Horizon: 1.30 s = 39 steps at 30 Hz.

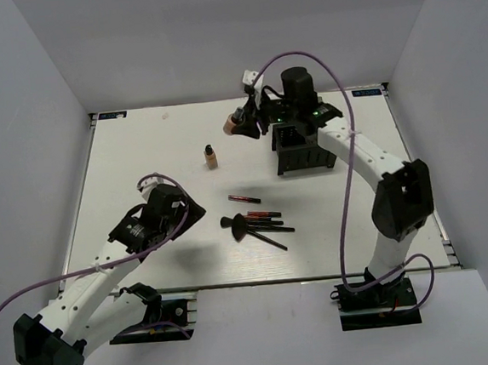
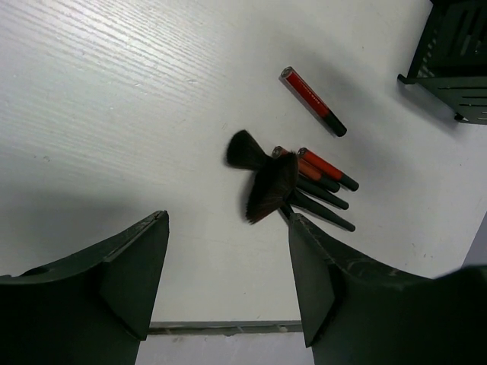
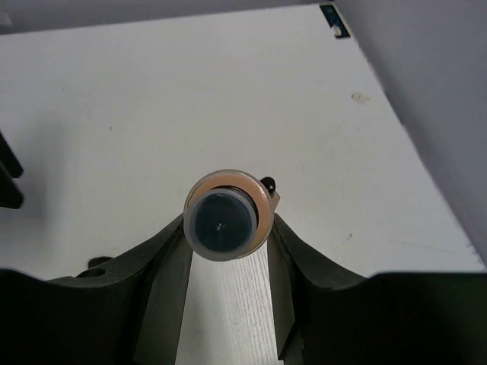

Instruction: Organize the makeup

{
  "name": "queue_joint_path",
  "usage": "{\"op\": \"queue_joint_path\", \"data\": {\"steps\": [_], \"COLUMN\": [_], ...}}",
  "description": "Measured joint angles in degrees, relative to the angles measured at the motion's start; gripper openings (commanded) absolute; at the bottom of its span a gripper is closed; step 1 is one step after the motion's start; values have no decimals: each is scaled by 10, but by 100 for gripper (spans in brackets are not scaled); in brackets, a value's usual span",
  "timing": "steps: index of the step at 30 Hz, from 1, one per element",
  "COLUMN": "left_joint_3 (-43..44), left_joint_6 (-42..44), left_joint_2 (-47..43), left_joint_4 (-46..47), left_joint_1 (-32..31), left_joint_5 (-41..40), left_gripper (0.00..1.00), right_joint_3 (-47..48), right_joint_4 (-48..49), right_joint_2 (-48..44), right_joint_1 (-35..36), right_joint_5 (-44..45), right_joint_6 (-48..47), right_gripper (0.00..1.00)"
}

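1 tan bottle (image 3: pixel 222 217) sits clamped in the right gripper (image 3: pixel 227 228) near the mesh box (image 1: pixel 303 153); a 2nd bottle (image 1: pixel 211 156), pencils (image 2: pixel 312 101) and brushes (image 2: pixel 262 188) wait unsorted, left gripper (image 2: pixel 228 220) gaping wide.

Tan bottle (image 3: pixel 223 217) body likely hidden behind cap; mesh box (image 2: pixel 456 46) cropped.

The compartment box (image 1: pixel 303 150) stands right of centre in the far half of the table (image 1: pixel 138 149). Just left of it, a bottle (image 1: pixel 241 125) sits between the fingers of the right gripper (image 1: pixel 254 120), lifted off the table. A second bottle (image 1: pixel 211 157) stands upright, nearer and further left. Near the middle, a lone pencil (image 1: pixel 244 199) lies just beyond a heap of brushes and pencils (image 1: pixel 256 226). The left gripper (image 1: pixel 182 212) hangs left of the heap.
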Motion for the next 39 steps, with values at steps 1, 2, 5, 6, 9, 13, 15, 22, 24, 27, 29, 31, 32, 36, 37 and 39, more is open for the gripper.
{"op": "queue_joint_path", "data": {"steps": [1,2,5,6,9,13,15,22,24,27,29,31,32,36,37,39], "left_joint_3": [0,0,0,0,0,-1,-3,-4,-4,-4,-4,-4,-4,-4,-4,-5], "left_joint_6": [3,8,18,21,30,38,42,54,56,57,57,57,56,56,55,53], "left_joint_2": [3,6,15,18,24,28,30,42,43,43,42,41,40,26,21,14], "left_joint_4": [6,12,31,36,50,69,76,96,99,100,100,100,99,94,92,89], "left_joint_1": [0,0,0,0,0,0,0,0,0,0,0,0,0,0,0,0], "left_joint_5": [1,3,8,9,13,23,26,38,40,40,40,40,40,40,39,39], "left_gripper": [74,74,74,74,74,74,74,74,74,74,74,74,74,74,74,74], "right_joint_3": [-3,-6,-16,-24,-49,-70,-83,-95,-94,-71,-46,-23,-11,26,36,50], "right_joint_4": [-1,-1,-8,-9,-15,-24,-25,-41,-41,-43,-44,-44,-45,-45,-45,-44], "right_joint_2": [-19,-37,-79,-92,-124,-146,-153,-148,-136,-93,-55,-16,1,59,71,89], "right_joint_1": [-2,-6,-32,-45,-85,-142,-167,-234,-246,-254,-255,-257,-257,-258,-258,-258], "right_joint_5": [-10,-20,-32,-31,-21,7,26,80,87,91,92,93,94,101,105,110], "right_joint_6": [3,7,12,13,14,16,15,9,7,7,8,10,11,13,13,11], "right_gripper": [16,16,16,16,16,16,16,15,15,15,15,15,15,15,15,15]}}
